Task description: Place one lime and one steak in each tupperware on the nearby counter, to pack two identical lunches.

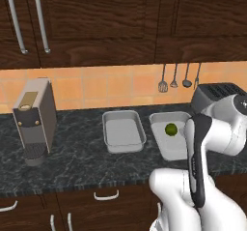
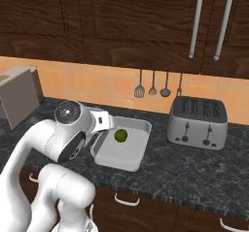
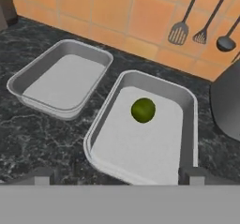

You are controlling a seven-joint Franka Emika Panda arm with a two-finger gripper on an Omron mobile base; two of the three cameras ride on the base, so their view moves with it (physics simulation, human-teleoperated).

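- Hand point(image 3: 120, 176) hangs empty with its two dark fingertips point(image 3: 41, 176) spread wide, poised above the near rim of the right tupperware point(image 3: 187, 124).
- One lime point(image 3: 143, 110), a small smooth bright-green ball, lies inside that tray, ahead of the hand and toward the far half of the tray floor.
- Left tupperware point(image 3: 28, 78) sits just beside it, ahead and to the left of the hand, with nothing in it.
- Both trays are shallow, pale grey-white rectangles with rounded corners and raised rims; they look like smooth plastic.
- Table point(image 3: 28, 134) under them is black-grey marbled stone, glossy and flat.
- A silver toaster point(image 2: 197, 120) stands to the right of the hand, beyond the right tray.
- Judging by this, one lime is packed; the other lime and both steaks remain.
- Next move likely calls for pulling the open hand up and away to fetch another item, and a round lime will need a centred pinch so it does not roll.
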